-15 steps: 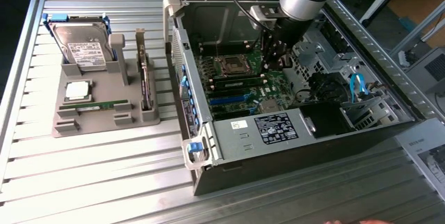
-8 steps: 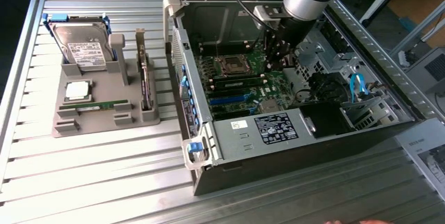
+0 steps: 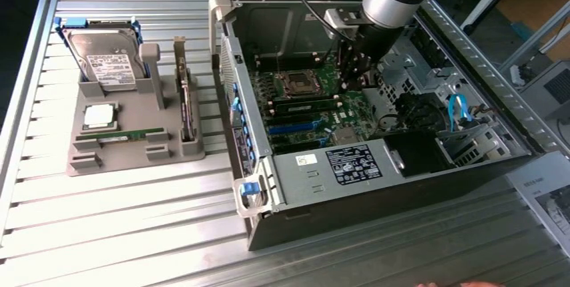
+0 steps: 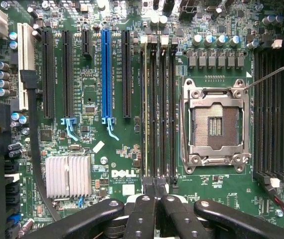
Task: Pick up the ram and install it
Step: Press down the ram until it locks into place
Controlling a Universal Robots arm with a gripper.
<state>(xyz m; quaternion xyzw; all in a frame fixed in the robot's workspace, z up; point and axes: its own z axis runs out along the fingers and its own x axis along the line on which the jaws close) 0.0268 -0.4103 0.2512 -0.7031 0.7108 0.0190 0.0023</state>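
Note:
One ram (image 3: 120, 137), a thin green stick, lies flat in the grey holder (image 3: 133, 160) at the exterior view's left. Inside the open computer case (image 3: 374, 167), another green ram (image 3: 303, 107) stands in a memory slot beside the processor socket (image 3: 298, 85). In the wrist view its thin green top edge (image 4: 143, 99) runs along the slot nearest the blue connector (image 4: 106, 69). My gripper (image 3: 354, 84) hangs over the motherboard, just above the end of those slots. Its black fingertips (image 4: 147, 191) are shut together with nothing visible between them.
The holder also carries a hard drive (image 3: 105, 57), a square silver processor (image 3: 100, 116) and an upright dark expansion card (image 3: 185, 107). The case walls and drive cage (image 3: 267, 27) hem in the arm. Cables (image 3: 458, 110) and a black power box (image 3: 423, 153) sit at the exterior view's right. Fingertips of a hand (image 3: 454, 284) show at the table's near edge.

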